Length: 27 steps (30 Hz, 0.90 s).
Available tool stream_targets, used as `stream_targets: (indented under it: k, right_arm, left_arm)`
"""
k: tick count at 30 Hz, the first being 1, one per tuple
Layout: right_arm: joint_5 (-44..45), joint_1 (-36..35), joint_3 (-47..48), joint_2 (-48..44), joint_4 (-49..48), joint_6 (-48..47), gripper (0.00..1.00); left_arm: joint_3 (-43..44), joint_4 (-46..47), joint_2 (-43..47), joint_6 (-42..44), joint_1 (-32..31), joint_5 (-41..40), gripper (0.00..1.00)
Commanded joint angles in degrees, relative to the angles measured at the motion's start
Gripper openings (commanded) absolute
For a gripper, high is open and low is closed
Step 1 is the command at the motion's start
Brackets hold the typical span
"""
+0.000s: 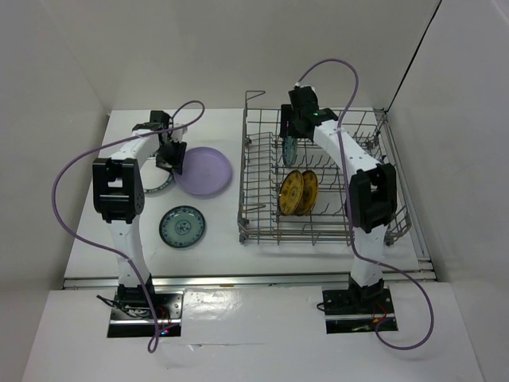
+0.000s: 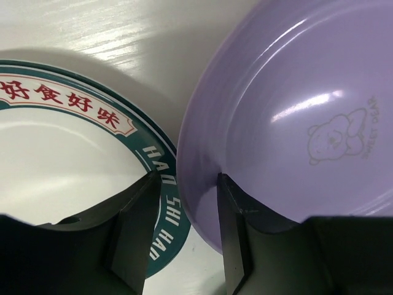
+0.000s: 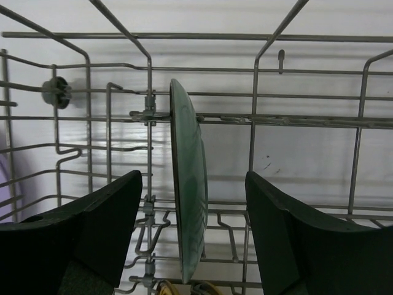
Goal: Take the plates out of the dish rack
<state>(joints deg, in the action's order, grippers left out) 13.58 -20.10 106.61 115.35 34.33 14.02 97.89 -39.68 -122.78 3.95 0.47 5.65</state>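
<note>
A lavender plate (image 1: 203, 171) lies flat on the table, left of the grey wire dish rack (image 1: 318, 237). It partly overlaps a white plate with a dark lettered rim (image 1: 159, 185). My left gripper (image 1: 171, 155) is open and straddles the lavender plate's (image 2: 295, 110) left rim, with the white plate (image 2: 61, 166) beside it. One teal plate (image 1: 182, 226) lies flat nearer the front. Another teal plate (image 1: 289, 147) stands upright in the rack, and two yellow-gold plates (image 1: 298, 192) stand in front of it. My right gripper (image 3: 193, 178) is open, with one finger on each side of the upright teal plate (image 3: 189, 203).
The rack's wire loop (image 1: 254, 95) rises at its far left corner. Upright tines and side wires (image 3: 215, 37) surround the teal plate. White walls close in the table on the left, back and right. The table's near edge (image 1: 238, 278) runs just in front of the rack.
</note>
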Motion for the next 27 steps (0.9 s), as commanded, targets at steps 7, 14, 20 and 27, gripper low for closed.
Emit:
stream_targets:
  k: [7, 14, 20, 27]
  right_arm:
    - [3.38, -0.03, 2.99, 4.8, 0.92, 0.83, 0.65]
    - [6.18, -0.64, 2.99, 4.19, 0.92, 0.83, 0.15]
    - [17.34, -4.24, 7.73, 2.16, 1.97, -2.42, 0.0]
    - [24.47, -4.25, 9.58, -4.24, -1.71, -6.1, 0.0]
  left_arm:
    - [0.38, 2.33, -0.18, -1.13, -4.34, -11.97, 0.55]
    - [0.38, 1.19, 0.35, -1.13, -4.34, -11.36, 0.55]
    - [1.43, -0.92, 2.8, -1.13, -4.34, -11.36, 0.58]
    - [4.76, -2.07, 5.7, -2.28, -4.34, -9.26, 0.71]
